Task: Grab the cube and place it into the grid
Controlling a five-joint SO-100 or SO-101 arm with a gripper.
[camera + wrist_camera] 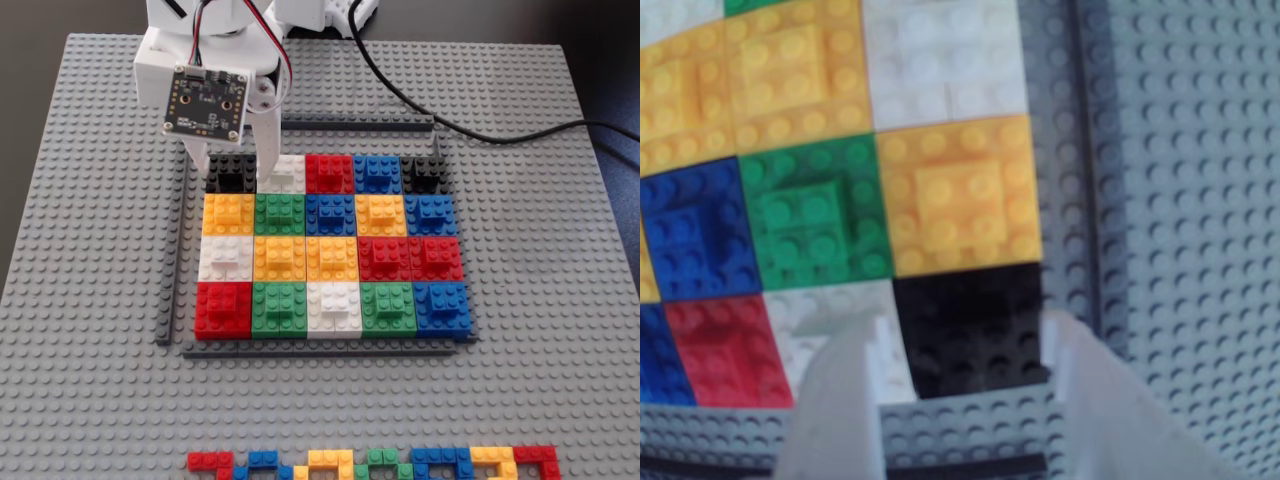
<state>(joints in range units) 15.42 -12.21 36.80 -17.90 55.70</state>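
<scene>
The cube (228, 173) is judged light, rigid and not fragile; its moulded plastic faces are likely smooth and somewhat slippery, so hold is best taken across two opposite flat side walls, low on the block and square to it, rather than on the studded top. In the fixed view it is seen at the far-left corner cell of the grid (330, 245), just beside a white block (285, 174) on its right and a yellow block (229, 214) on its near side, with the dark grey strip (178, 250) along its left. It appears seated level with its neighbours, so placement is judged done or nearly so. It is matt black, square, studded, with a smaller raised brick on top; detail is lost in shadow. A second black block (427, 172) is noted at the far-right corner. In the wrist view the gripper (965, 335) is seen with its white fingers (845, 400) spread apart, one on each side of the cube (975, 325); whether the pads touch its walls cannot be told. The grey baseplate (1190, 200) fills the right of that view.
</scene>
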